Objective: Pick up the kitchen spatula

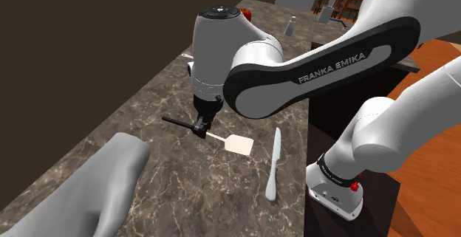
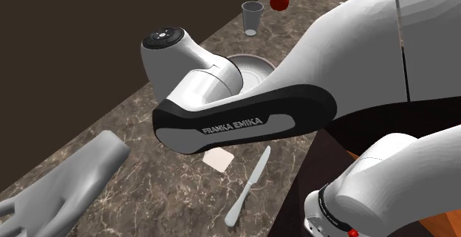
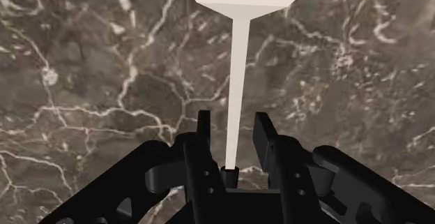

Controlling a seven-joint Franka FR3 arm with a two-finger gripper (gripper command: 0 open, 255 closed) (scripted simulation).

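1. The desk (image 1: 185, 191), one long slab of dark veined stone, is carrying everything. The one white arm (image 1: 325, 66) is reaching out over it from its stand.
2. One grey hand-shaped form (image 1: 103, 184) is lying at the near end, toward the shoulder view's left, well apart from the work.
3. One round grey dish (image 2: 255, 69), one cup (image 2: 252, 15) and one red apple (image 2: 279, 0) are sitting toward the far end.
4. One pale knife (image 1: 274, 162) is lying near the spatula, on the shoulder view's right, pointing roughly near to far.
5. The one spatula (image 1: 238, 144) is lying flat on the middle of the desk. Its long axis is running left to right in the shoulder view, with the black handle to the left and the pale square blade to the right.
6. The one pincer (image 1: 201, 127) is hanging directly over the spatula, where the black handle meets the pale shank. Its fingers (image 3: 263, 135) are standing spread, one on each side of the shank and square across its long axis. A gap is showing on both sides, so nothing is being pinched. To my eye the pincer is sitting right for squeezing shut across the shank.
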